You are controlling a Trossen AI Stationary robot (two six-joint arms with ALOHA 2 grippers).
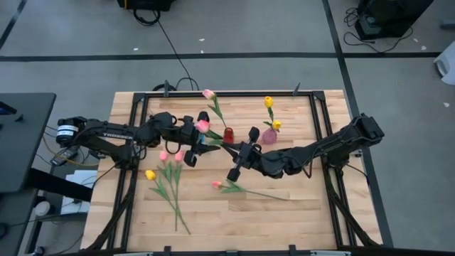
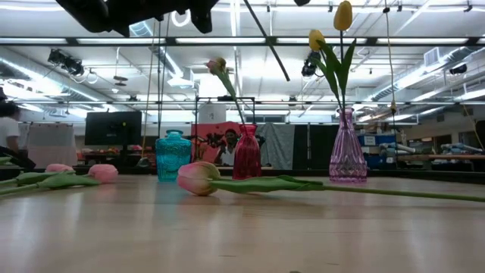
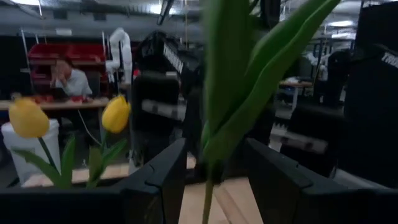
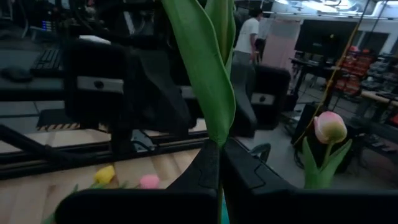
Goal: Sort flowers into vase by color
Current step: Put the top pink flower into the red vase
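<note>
Between both hands, a pink tulip [image 1: 202,126], right hand [image 1: 235,168] pinched shut on its stem, left hand [image 1: 193,144] spread open around the leaves, red vase [image 1: 228,134] just beside, above the desk [image 1: 284,213].

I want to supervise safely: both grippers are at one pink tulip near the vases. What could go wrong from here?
1. The right gripper is shut on the pink tulip, while the left gripper stands open around its stem; releasing too soon may drop it.
2. The red vase stands close to both grippers; a swing could tip it.
</note>
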